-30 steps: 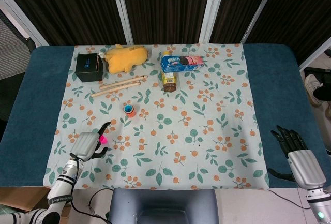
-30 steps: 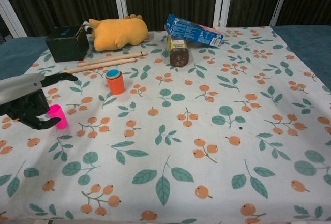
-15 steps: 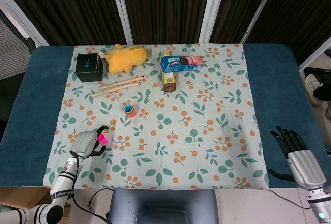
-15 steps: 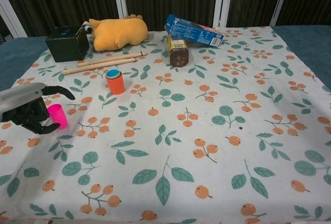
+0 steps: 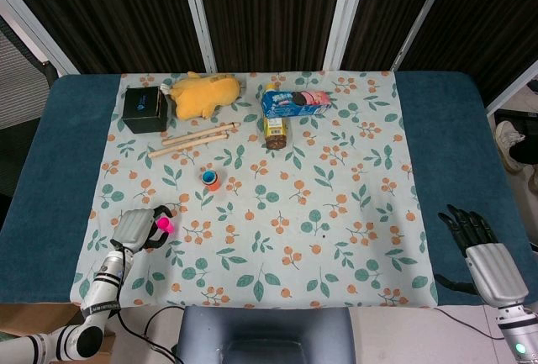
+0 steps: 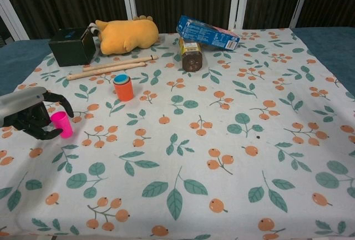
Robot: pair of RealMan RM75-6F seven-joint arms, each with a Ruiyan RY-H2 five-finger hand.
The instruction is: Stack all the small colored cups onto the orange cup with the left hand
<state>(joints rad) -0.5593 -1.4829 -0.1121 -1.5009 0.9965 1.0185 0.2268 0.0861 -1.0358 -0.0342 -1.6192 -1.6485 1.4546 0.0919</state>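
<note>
The pink cup [image 5: 165, 224] [image 6: 61, 123] stands on the floral cloth at the near left. My left hand [image 5: 134, 228] [image 6: 28, 115] is beside it on its left, with its fingers curled around the cup and the thumb against its lower side. The orange cup [image 5: 210, 181] [image 6: 123, 88] stands further in, with a blue cup nested in its top. My right hand [image 5: 479, 246] hovers at the near right above the blue table surface, fingers spread and holding nothing; the chest view does not show it.
At the back lie a black box [image 6: 71, 46], a yellow plush toy [image 6: 126, 34], two wooden sticks [image 6: 111, 67], a brown jar [image 6: 191, 55] and a blue snack box [image 6: 207, 32]. The cloth [image 6: 222, 140] ends at blue table borders on both sides.
The left hand's outstretched finger has curled down over the pink cup, and the hand has closed in around it. The cup stays on the cloth. The right hand has not moved.
</note>
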